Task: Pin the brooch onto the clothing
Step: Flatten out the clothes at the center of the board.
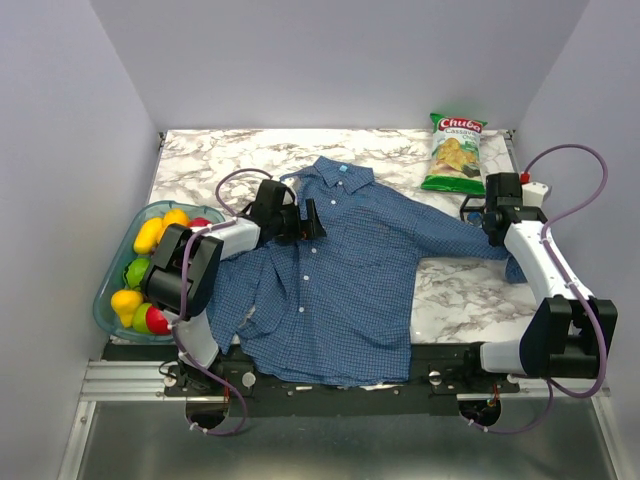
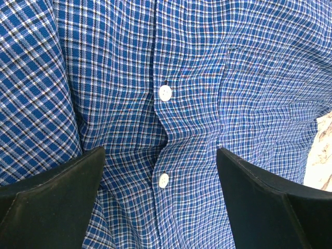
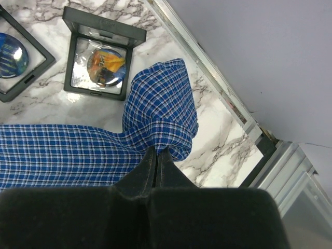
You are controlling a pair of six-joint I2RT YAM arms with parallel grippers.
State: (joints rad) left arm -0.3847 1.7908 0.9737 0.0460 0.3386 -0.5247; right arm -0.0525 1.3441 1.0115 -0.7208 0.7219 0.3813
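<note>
Marbled table [image 1: 450, 290] carries the clothing [image 1: 340, 290]. Over its buttons [image 2: 165, 92] the left gripper [image 2: 161, 150] hovers, jaws apart; the right gripper [image 3: 157, 153], closed, meets the cuff [image 3: 161, 111].

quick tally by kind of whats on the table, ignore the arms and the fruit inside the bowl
shirt: 1
chip bag: 1
fruit bowl: 1
display cases: 2 (seen in the right wrist view, one cut off by the picture's edge)
total: 5
</note>
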